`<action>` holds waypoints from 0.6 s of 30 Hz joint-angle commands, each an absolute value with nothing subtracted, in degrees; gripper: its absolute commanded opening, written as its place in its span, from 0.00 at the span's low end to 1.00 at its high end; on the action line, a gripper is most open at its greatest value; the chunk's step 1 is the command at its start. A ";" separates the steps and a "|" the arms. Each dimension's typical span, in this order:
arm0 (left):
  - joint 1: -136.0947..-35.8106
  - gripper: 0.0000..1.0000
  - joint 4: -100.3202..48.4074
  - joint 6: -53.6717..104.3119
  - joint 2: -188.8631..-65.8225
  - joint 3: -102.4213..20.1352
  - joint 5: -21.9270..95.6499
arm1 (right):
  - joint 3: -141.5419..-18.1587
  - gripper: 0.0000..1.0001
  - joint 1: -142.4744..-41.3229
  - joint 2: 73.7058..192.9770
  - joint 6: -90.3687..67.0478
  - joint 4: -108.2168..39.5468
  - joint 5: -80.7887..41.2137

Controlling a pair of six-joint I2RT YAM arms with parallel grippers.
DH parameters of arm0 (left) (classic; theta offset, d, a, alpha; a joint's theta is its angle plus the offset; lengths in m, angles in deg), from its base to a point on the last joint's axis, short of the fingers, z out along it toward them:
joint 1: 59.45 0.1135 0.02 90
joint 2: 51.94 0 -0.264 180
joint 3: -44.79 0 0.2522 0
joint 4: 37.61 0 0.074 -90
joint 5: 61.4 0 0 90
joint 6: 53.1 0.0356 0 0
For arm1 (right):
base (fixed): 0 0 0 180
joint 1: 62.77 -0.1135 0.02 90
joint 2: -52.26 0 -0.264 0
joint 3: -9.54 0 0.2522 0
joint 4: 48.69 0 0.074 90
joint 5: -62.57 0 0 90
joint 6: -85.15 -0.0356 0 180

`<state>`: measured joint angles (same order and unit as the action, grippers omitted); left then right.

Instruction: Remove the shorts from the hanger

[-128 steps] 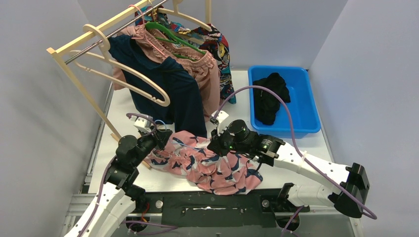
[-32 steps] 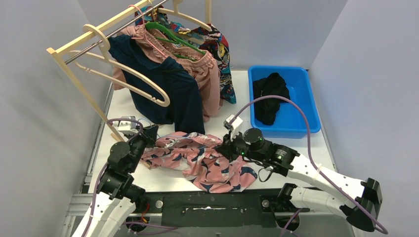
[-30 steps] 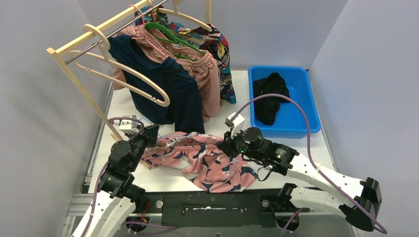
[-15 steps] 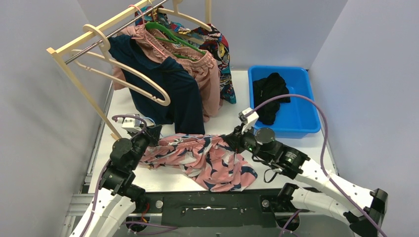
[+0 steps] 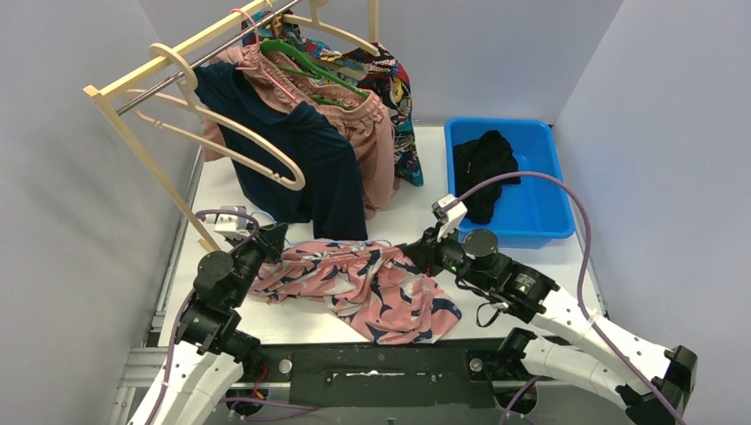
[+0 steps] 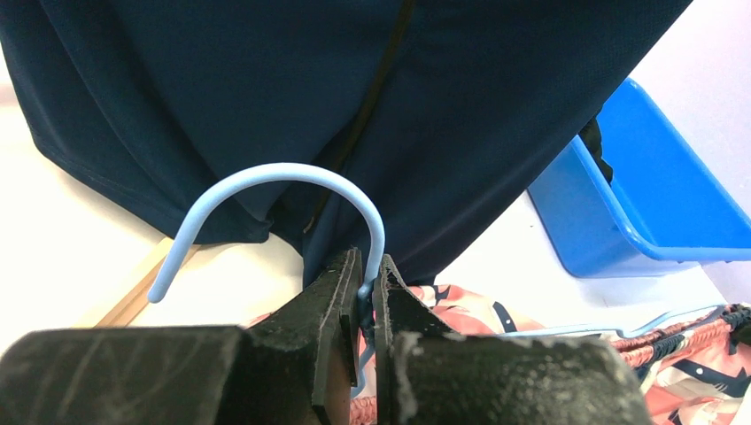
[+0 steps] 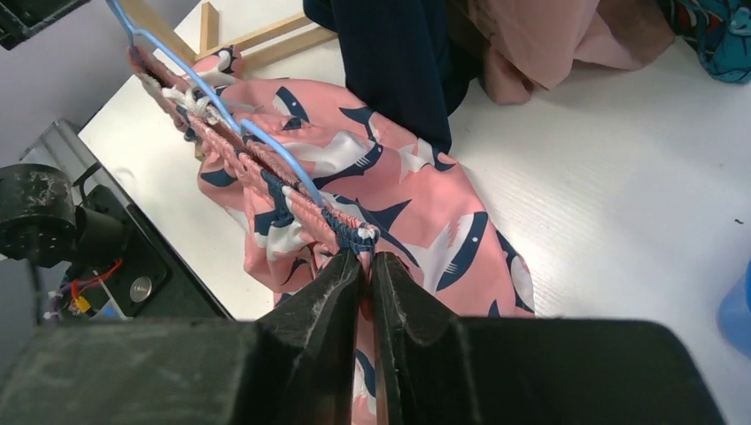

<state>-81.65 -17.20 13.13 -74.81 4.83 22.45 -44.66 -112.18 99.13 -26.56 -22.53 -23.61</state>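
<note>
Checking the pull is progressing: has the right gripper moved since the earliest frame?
Yes. The right gripper, shut on the pink navy-print fabric shorts, has shifted right, nearer the blue plastic bin.

Pale grey walls (image 5: 80, 266) enclose a white table (image 5: 394, 212).

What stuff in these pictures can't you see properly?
1. Blue hanger: left wrist view, its neck disappears inside the shut left gripper; right wrist view, the top edge cuts it off.
2. Black shorts: left wrist view, the blue bin wall hides nearly all.
3. Comic-print shorts: top view, mostly behind the dusty pink shorts.
4. Pink shorts: right wrist view, the right gripper covers the pinched waistband bit.
</note>
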 commanded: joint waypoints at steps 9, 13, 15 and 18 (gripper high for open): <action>-80.47 0.00 -18.19 16.14 -75.50 3.37 20.92 | -47.52 0.36 -110.23 104.75 -25.45 -21.63 -14.05; -80.46 0.00 -18.11 16.25 -77.02 3.05 22.57 | -46.92 0.50 -111.03 104.32 -25.68 -26.03 -11.37; -80.46 0.00 -18.17 16.29 -77.53 2.90 23.48 | -47.29 0.60 -111.67 105.20 -25.68 -26.96 -11.70; -80.46 0.00 -19.04 16.62 -77.80 3.15 26.27 | -48.53 0.67 -112.23 107.89 -26.16 -27.72 -14.09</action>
<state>-80.73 -16.34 15.12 -77.61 4.83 22.69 -44.49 -111.35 105.86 -26.15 -22.05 -13.78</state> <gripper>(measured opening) 0.055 0.638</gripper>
